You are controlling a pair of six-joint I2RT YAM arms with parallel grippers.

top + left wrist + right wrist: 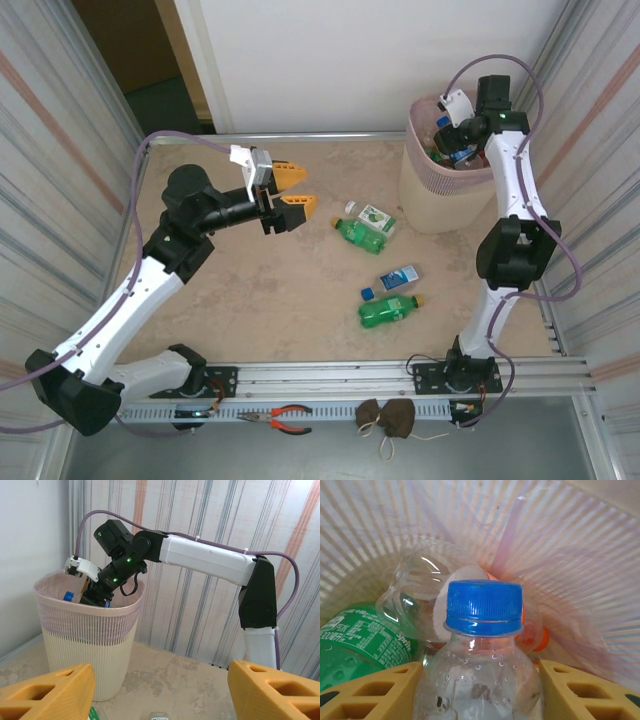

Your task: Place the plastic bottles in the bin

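Bottles [360,640] lie in the bin [425,205] beneath the blue-capped bottle [482,610] clamped by the right end effector [480,692], while the left end effector [296,192] gapes wide near four loose bottles [390,311] on the worktop [250,300].

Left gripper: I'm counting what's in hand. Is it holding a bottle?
No, the left gripper hangs over the table, its orange fingers apart with nothing between them.
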